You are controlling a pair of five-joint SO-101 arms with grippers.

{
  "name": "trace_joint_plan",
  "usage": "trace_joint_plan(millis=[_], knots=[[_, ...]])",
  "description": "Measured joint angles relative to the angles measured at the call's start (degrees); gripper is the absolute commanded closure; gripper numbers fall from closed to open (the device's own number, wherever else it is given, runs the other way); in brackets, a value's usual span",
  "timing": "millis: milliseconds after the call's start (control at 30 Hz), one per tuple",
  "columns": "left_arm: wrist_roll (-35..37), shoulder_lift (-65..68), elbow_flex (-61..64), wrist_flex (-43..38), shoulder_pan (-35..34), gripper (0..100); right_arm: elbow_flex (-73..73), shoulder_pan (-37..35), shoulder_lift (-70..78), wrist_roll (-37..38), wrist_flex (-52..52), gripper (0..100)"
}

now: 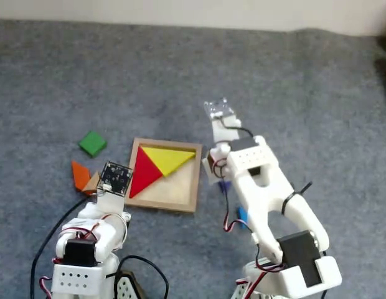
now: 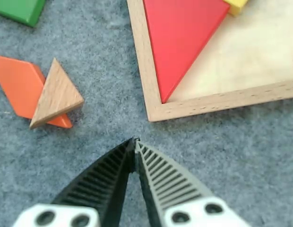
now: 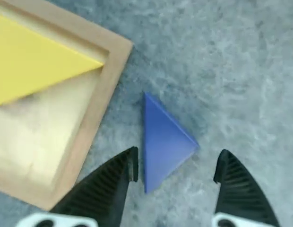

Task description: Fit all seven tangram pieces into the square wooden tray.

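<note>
1. 2 pieces, the red triangle (image 1: 143, 171) and the yellow triangle (image 1: 168, 159), are seated in the tray (image 1: 160, 205).
2. The green square (image 1: 92, 142), orange parallelogram (image 1: 80, 172), wooden triangle (image 2: 56, 97) and blue triangle (image 3: 163, 142) are left on the surface near the tray.
3. The left end effector (image 2: 135, 142) is held together, empty.
4. The right end effector (image 3: 177, 158) is spread apart, 1 finger on either side of the blue triangle.

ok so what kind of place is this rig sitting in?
Probably a small lab or hobby bench for robot manipulation: the left arm and right arm stand side by side on a grey felt-like table cover, with a square wooden tray and a loose green square tangram piece laid out.
</note>
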Motion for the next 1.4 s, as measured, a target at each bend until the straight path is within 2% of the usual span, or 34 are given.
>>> trace_joint_plan(millis=[267,400,633,967,1233,1400], knots=[[0.0,0.0,0.0,0.0,0.0,99,1.0,-0.2,0.3,0.0,-3.4,74.0],[0.0,0.0,0.0,0.0,0.0,99,0.7,-0.3,6.1,0.0,-3.6,74.0],[0.0,0.0,0.0,0.0,0.0,99,-6.2,-0.4,11.6,0.0,1.4,74.1],[0.0,0.0,0.0,0.0,0.0,99,-6.7,-0.2,11.8,0.0,2.3,74.1],[0.0,0.0,0.0,0.0,0.0,99,-6.0,0.8,0.6,0.4,10.9,74.1],[0.0,0.0,0.0,0.0,0.0,99,0.8,0.8,-8.4,4.8,14.0,74.1]])
